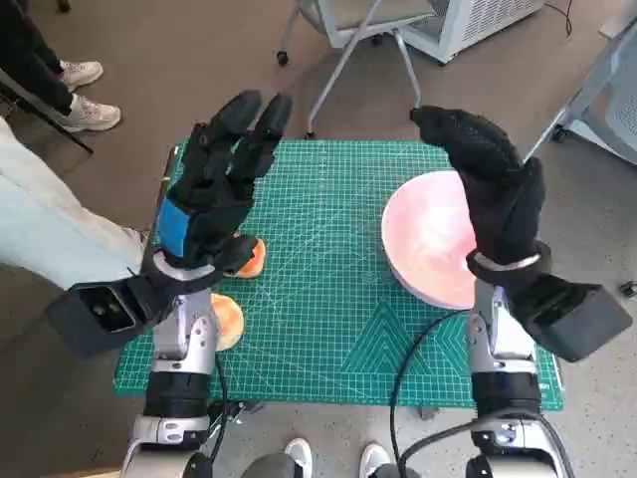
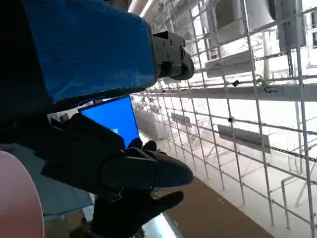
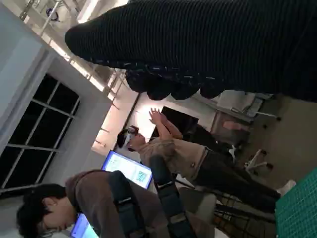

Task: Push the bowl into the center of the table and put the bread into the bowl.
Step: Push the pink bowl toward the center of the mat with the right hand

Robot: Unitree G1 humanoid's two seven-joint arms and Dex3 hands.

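A pink bowl point(image 1: 428, 239) stands on the right side of the green cutting mat point(image 1: 328, 309). Two orange-brown pieces of bread lie at the mat's left edge, one point(image 1: 253, 259) beside my left wrist and one point(image 1: 229, 321) nearer the front, both partly hidden by my left forearm. My left hand point(image 1: 214, 194) is raised above the mat's left part, fingers stretched out and apart, holding nothing. My right hand point(image 1: 488, 179) is raised over the bowl's far right rim, fingers extended and empty. The left wrist view shows my left hand's black fingers point(image 2: 124, 168) and a pink bowl edge point(image 2: 17, 198).
A person's pale trouser leg point(image 1: 45, 234) and shoes point(image 1: 85, 100) are close to the table's left side. A wheeled chair point(image 1: 348, 35) and a white cabinet point(image 1: 468, 25) stand behind the table. People stand by screens point(image 3: 124, 168) in the right wrist view.
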